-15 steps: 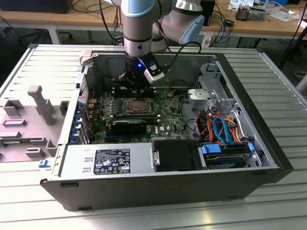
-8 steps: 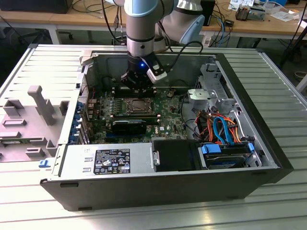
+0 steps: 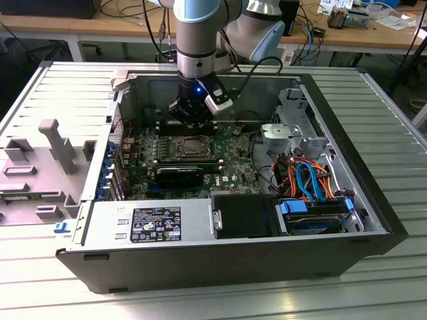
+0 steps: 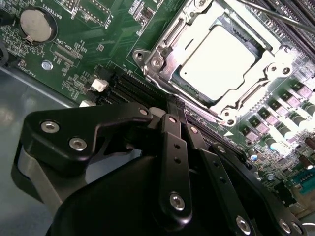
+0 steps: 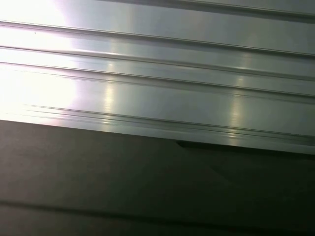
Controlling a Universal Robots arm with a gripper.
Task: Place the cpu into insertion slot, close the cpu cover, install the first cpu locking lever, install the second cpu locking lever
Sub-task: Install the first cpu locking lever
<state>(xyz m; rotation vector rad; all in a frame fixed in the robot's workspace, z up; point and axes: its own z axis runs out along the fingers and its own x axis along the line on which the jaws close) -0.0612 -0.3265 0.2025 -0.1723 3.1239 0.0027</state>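
Observation:
The cpu [image 4: 216,56] lies flat in the insertion slot [image 3: 193,147], its dull silver top showing through the window of the cpu cover [image 4: 170,34], which lies down around it. In the exterior view the gripper [image 3: 193,124] hangs just behind the socket, low over the green motherboard [image 3: 233,163]. In the second wrist view the black fingers [image 4: 173,142] run side by side and meet in a point at the socket's near edge, holding nothing. A thin metal rod [image 4: 275,14] crosses beyond the socket's far corner; I cannot tell whether it is a locking lever.
The open computer case [image 3: 360,200] stands on a ribbed metal table [image 3: 393,113]. The power supply [image 3: 153,223] sits at the front and a drive bay with blue and orange cables [image 3: 310,180] toward the exterior view's right. A black heatsink-like block [image 3: 180,176] lies in front of the socket.

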